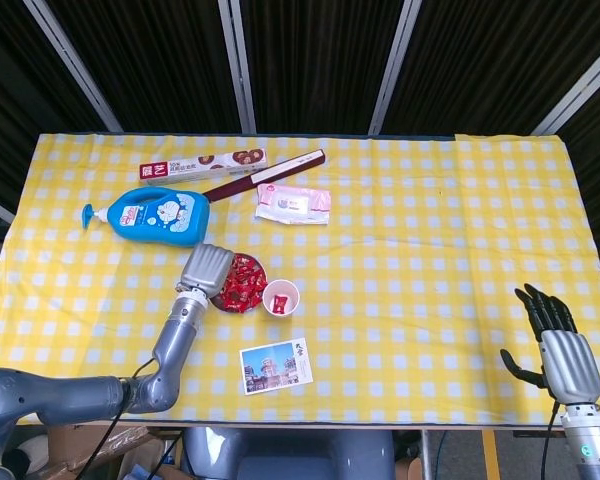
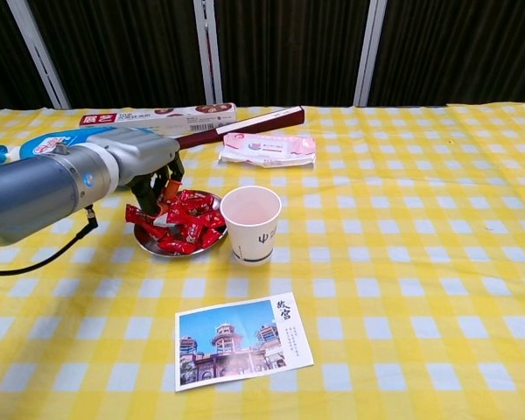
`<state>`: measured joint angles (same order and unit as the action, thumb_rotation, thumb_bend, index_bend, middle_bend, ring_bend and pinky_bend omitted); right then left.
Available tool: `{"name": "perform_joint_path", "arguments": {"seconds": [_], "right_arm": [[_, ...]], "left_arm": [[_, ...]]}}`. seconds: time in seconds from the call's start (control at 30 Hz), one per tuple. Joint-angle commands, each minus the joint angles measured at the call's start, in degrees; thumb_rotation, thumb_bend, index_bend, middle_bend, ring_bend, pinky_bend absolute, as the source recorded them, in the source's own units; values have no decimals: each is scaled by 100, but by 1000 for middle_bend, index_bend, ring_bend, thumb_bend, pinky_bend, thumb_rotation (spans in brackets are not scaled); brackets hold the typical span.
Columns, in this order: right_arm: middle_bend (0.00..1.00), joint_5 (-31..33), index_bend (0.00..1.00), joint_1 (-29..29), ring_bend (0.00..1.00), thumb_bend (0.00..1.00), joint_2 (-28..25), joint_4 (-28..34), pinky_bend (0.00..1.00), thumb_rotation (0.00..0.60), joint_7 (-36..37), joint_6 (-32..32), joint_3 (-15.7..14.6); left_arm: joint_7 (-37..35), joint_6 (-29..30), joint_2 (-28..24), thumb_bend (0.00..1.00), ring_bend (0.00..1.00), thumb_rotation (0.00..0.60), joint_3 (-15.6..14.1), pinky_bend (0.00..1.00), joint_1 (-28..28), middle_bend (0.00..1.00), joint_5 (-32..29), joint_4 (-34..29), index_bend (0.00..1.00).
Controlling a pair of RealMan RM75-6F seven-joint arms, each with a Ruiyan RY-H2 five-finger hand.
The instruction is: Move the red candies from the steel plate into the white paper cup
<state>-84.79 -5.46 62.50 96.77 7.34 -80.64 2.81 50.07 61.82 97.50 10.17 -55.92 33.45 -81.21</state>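
Yellow-checked cloth covers the table, with a postcard point(image 2: 242, 340) nearest the robot. Beyond it stands the white paper cup point(image 2: 251, 223), upright just beside the steel plate point(image 2: 149, 242), handy for short transfers. Red candies point(image 2: 191, 225) are heaped on the plate; one already lies inside the cup, seen from above. The left hand point(image 2: 149, 171) hangs over the plate's far-left edge and appears to pinch a candy, though its fingertips are partly hidden. The right hand point(image 1: 558, 342) idles, fingers spread, at the near right edge. A blue bottle point(image 1: 158, 217) lies farther back.
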Motion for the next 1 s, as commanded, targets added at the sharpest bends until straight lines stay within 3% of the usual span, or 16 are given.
{"name": "perform_joint_path", "arguments": {"seconds": [0.03,0.53,0.73,1.0], "right_arm": [[0,-9,0,2,0,388,-2,-1,0,600,6,-9,1],[0,-19,0,10,0,387,15,-5,0,600,-31,-40,4],[0,-20,0,13,0,388,19,-14,0,600,-15,-53,12],[0,-33,0,16,0,388,3,-16,0,600,34,-64,15]], "left_arm": [[-66,135,-239,424,882,600,61,936,64,659,122,-325,607],[-69,497,-1039,424,883,600,309,936,77,659,409,-1679,607],[45,510,-885,424,883,600,382,936,-116,660,383,-1925,606],[268,495,-428,424,882,600,404,936,-428,658,276,-1799,605]]}}
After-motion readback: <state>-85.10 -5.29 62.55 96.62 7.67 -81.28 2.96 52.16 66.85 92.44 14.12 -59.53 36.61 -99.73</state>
